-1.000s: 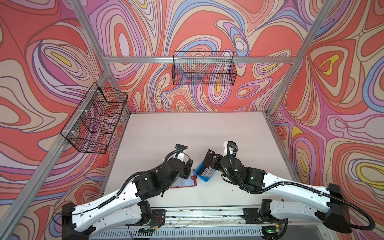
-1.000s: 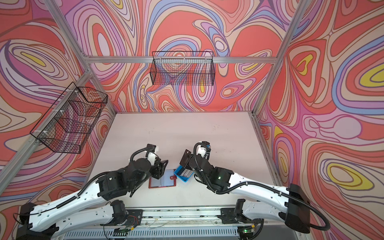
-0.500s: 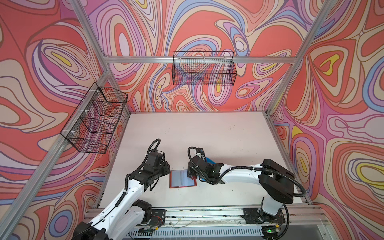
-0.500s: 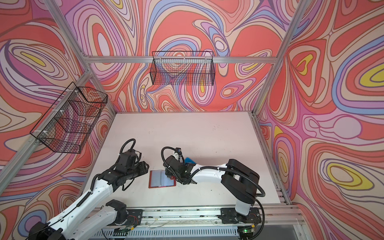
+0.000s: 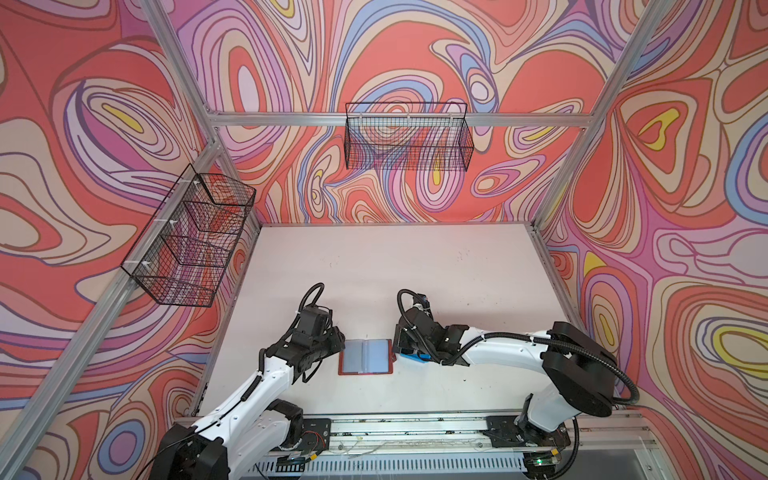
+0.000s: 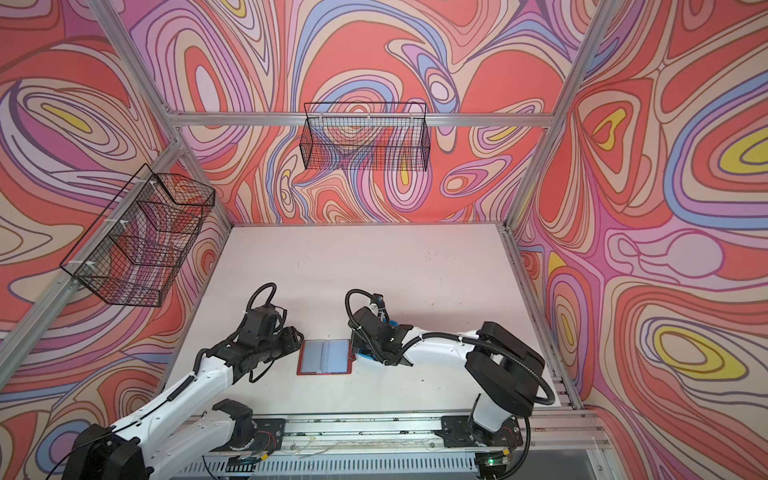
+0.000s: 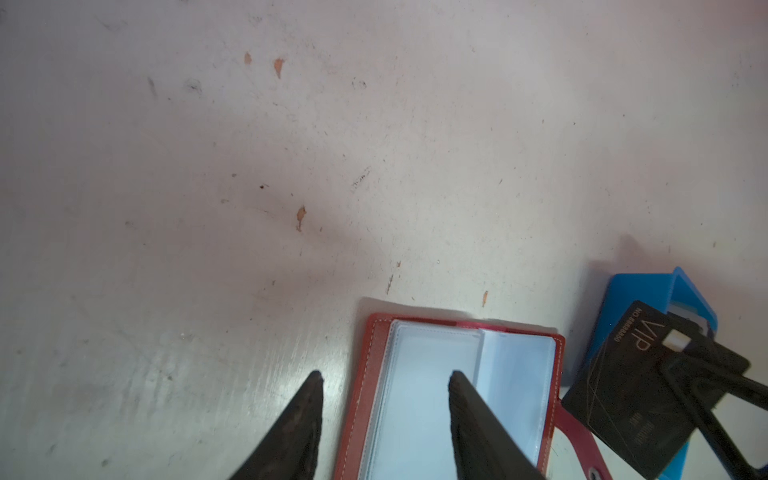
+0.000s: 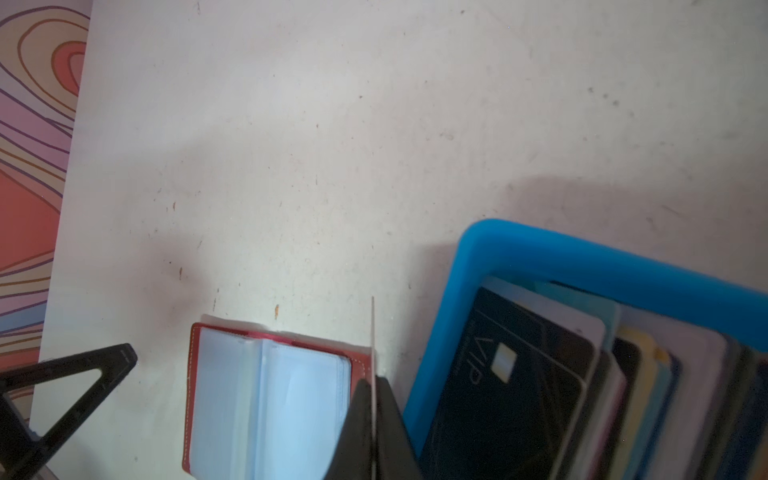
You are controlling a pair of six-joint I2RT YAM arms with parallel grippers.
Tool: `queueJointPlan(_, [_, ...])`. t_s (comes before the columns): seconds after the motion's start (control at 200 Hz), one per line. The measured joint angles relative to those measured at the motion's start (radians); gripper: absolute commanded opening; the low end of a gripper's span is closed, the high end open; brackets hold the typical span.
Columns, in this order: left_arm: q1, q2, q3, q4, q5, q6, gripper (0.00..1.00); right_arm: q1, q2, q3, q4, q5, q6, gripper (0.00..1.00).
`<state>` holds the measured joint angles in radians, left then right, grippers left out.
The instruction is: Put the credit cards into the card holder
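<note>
My right tool (image 8: pixel 374 380) is clenched on a black credit card (image 7: pixel 623 395) beside the card holder (image 5: pixel 365 357). I'd call it thin, stiff, slick: pinch one end. Left tool (image 7: pixel 386 374) hangs released over the holder.

Inside a robotics lab's test cell: two white-and-black robot arms (image 5: pixel 266 378) (image 5: pixel 507 357) stand bolted to a silver aluminium rail (image 5: pixel 415 426) along the front of a scuffed white tabletop (image 5: pixel 395 257). Silver aluminium frame beams (image 5: pixel 291 119) box the bench in, carrying swirl-printed red, pink and lilac wall panels (image 5: pixel 83 124) and black wire-mesh baskets (image 5: pixel 409 141). Bare circuit boards and loose wiring (image 5: pixel 309 440) sit exposed by the rail.
</note>
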<state>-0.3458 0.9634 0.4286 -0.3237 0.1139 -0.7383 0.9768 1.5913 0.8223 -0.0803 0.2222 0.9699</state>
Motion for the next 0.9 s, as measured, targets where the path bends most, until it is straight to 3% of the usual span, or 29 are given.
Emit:
queueJointPlan(0.165, [0.000, 0.006, -0.026, 0.009, 0.018, -0.011, 0.51, -0.010, -0.053, -0.049, -0.006, -0.023, -0.011, 0.00])
queueJointPlan(0.406, [0.000, 0.029, -0.048, 0.046, 0.040, -0.014, 0.48, 0.016, -0.095, 0.027, 0.050, -0.063, -0.010, 0.00])
queueJointPlan(0.611, [0.000, 0.047, -0.076, 0.094, 0.074, -0.018, 0.48, 0.103, 0.034, 0.080, 0.213, -0.096, 0.071, 0.00])
queueJointPlan(0.901, [0.000, 0.047, -0.115, 0.151, 0.111, -0.018, 0.48, 0.106, 0.188, 0.035, 0.337, -0.115, 0.180, 0.00])
